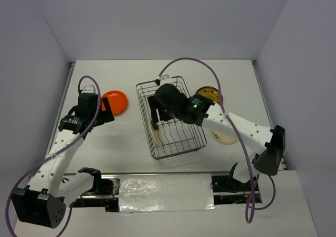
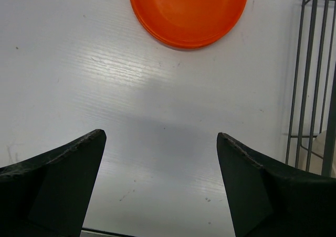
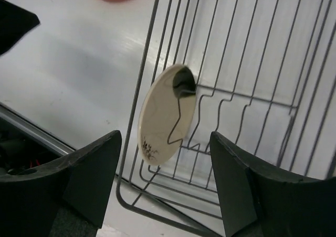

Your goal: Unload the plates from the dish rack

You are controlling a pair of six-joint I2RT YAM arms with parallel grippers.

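The wire dish rack [image 1: 181, 145] stands mid-table. One cream plate [image 1: 155, 135] stands on edge in its near left slot; in the right wrist view this plate [image 3: 163, 119] leans between the wires of the rack [image 3: 252, 53]. My right gripper [image 3: 165, 137] is open and hovers above that plate, apart from it; in the top view it [image 1: 157, 114] is over the rack. An orange plate [image 1: 116, 101] lies flat on the table left of the rack. My left gripper [image 2: 160, 137] is open and empty, near the orange plate [image 2: 189, 11].
A mustard-brown plate [image 1: 209, 94] and a cream plate [image 1: 224, 137] lie on the table right of the rack. Grey walls close the table on three sides. The rack's side [image 2: 310, 79] shows at the right of the left wrist view.
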